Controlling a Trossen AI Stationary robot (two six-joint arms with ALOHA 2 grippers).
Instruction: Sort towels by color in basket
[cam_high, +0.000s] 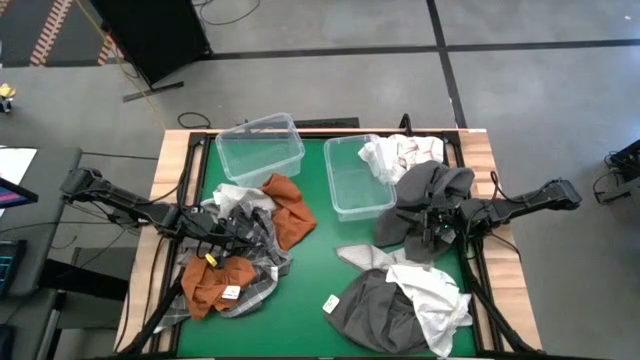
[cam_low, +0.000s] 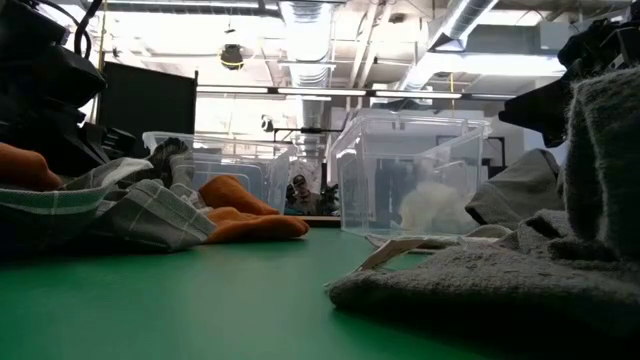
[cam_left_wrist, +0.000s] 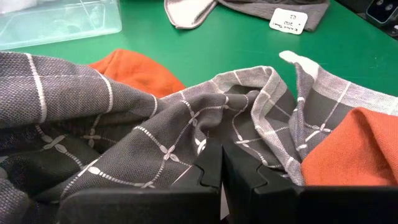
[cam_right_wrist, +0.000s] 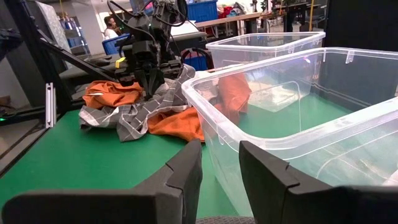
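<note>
Two clear plastic baskets (cam_high: 260, 150) (cam_high: 355, 175) stand at the far middle of the green table. My left gripper (cam_high: 235, 225) is shut over a pile of towels at the left: a grey checked one (cam_left_wrist: 124, 124) and rust orange ones (cam_high: 290, 210) (cam_high: 215, 280). At the right, my right gripper (cam_right_wrist: 221, 168) points level toward the baskets, with a dark grey towel (cam_high: 430, 190) bunched around it. Its fingertips stand apart with nothing between them. More towels, dark grey (cam_high: 385, 305), white (cam_high: 435, 300) and light grey (cam_high: 360, 255), lie near the front. My left gripper's shut fingertips (cam_left_wrist: 211, 165) lie against a fold of the grey checked towel (cam_left_wrist: 186, 143), slanting down onto the pile. Whether any cloth is caught between them I cannot tell. My right gripper has dark grey cloth (cam_right_wrist: 217, 219) far back between its fingers. In the low view that towel (cam_low: 605, 160) hangs down beside the gripper onto the towels below.
A white towel with red marks (cam_high: 400, 155) lies over the right basket's far right corner. Bare green table (cam_high: 320, 250) shows between the two piles. Wooden borders and black frame rails run along the table's sides (cam_high: 180, 190).
</note>
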